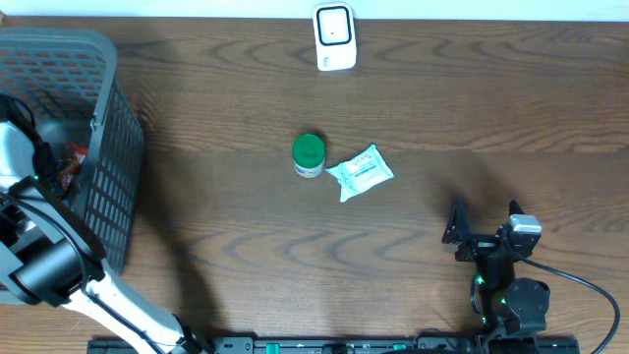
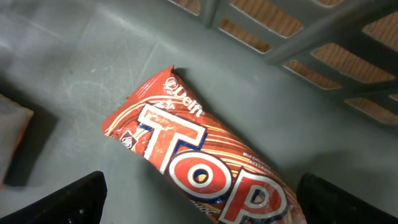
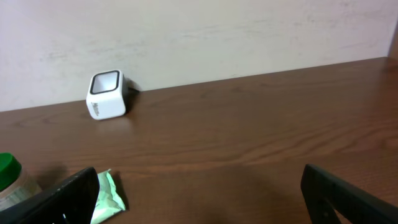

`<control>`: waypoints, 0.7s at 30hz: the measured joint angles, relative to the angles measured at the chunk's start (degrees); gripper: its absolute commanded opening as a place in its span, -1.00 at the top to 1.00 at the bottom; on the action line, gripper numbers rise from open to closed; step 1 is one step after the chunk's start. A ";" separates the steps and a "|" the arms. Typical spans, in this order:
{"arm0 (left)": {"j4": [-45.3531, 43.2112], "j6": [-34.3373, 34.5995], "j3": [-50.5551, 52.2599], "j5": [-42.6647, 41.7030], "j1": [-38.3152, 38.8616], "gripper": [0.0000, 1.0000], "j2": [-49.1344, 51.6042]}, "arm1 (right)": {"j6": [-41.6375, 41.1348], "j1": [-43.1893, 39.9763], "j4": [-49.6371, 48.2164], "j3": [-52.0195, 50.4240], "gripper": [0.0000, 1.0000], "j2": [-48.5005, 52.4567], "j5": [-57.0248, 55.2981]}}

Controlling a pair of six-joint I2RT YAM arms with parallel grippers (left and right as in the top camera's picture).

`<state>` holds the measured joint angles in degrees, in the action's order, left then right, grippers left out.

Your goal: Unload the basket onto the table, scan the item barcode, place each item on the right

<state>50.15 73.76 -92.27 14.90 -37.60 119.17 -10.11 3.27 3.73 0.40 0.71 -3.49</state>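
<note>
Far left, you have grey plastic mesh basket (image 1: 106, 147). Left gripper (image 2: 200, 199) inside, jaws wide, empty, over red glossy "TOP" chocolate bar (image 2: 186, 152) on basket floor. Centre: green-lidded jar (image 1: 309, 154), white boxy scanner (image 1: 335, 37) at far edge, white-green packet (image 1: 360, 172). Right gripper (image 1: 485, 224) gapes wide, empty.

The red snack wrapper (image 2: 198, 155) reads "TOP"
</note>
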 measured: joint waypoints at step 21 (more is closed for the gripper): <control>0.24 0.72 -0.02 0.00 1.92 0.85 3.69 | -0.02 0.00 0.00 0.00 -0.99 0.00 0.00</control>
<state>50.39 74.48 -92.29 14.90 -35.68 122.87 -10.13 3.27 3.73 0.40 0.71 -3.49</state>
